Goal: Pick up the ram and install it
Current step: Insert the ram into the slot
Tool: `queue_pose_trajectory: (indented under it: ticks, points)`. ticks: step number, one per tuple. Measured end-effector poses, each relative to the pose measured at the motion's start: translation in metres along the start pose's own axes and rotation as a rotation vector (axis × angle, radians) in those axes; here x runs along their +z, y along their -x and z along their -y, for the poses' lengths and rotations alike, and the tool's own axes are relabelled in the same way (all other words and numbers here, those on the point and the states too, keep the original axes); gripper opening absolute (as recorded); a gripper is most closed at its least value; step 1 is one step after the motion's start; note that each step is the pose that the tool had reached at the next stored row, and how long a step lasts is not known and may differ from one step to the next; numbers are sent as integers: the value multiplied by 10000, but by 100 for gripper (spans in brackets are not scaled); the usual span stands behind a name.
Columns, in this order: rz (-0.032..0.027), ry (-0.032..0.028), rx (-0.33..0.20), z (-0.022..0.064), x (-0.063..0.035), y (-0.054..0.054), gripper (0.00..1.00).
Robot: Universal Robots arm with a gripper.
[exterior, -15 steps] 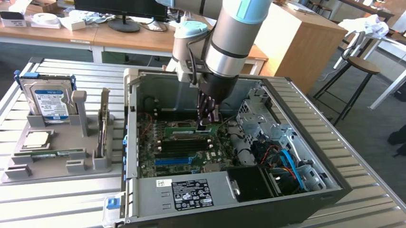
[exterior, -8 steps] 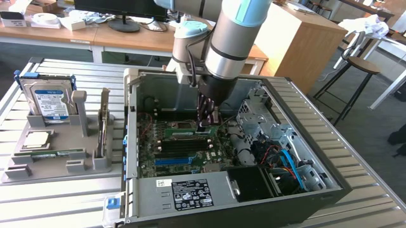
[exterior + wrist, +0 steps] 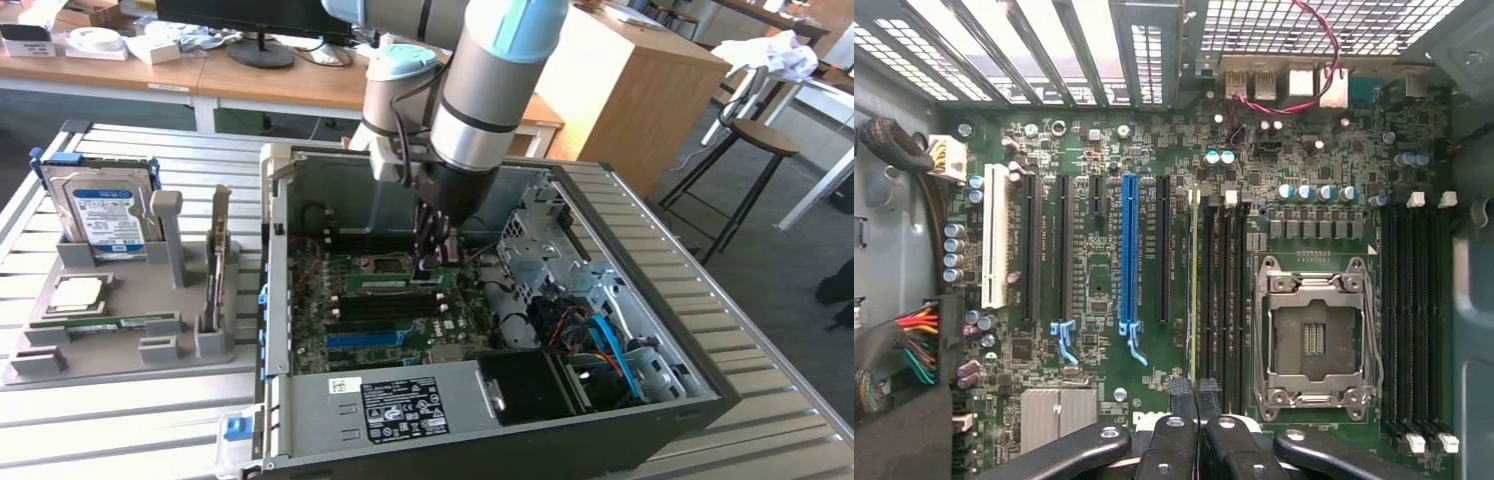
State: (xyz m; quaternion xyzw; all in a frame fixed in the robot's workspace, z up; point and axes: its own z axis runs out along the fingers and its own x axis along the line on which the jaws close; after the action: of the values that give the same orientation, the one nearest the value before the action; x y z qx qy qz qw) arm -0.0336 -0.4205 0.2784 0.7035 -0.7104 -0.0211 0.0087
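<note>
One ram (image 3: 382, 281), a thin green stick, is held on edge in my gripper above the motherboard slots beside the processor socket (image 3: 1316, 338). In the wrist view the ram (image 3: 1194, 280) appears as a narrow yellow-green edge among black slots. My gripper (image 3: 429, 268) reaches down into the open computer case, its fingers shut together over the end of that stick at the exterior view's right. In the wrist view my gripper (image 3: 1195, 395) hides that end. A second, alike stick (image 3: 107, 323) lies in the grey holder outside the case.
The grey holder (image 3: 80, 350) at the exterior view's left also carries a hard drive (image 3: 100, 215), an upright expansion card (image 3: 218, 262) and a processor (image 3: 76, 294). The case walls (image 3: 275, 260), drive cage (image 3: 534, 250) and cables (image 3: 601, 340) surround the motherboard. A blue slot (image 3: 1130, 255) sits nearby.
</note>
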Motion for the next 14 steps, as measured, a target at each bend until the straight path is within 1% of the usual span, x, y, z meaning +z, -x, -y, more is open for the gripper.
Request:
queue_pose_trajectory:
  ticks: [14]
  points:
    - [0,0,-1,4,95,-1,11]
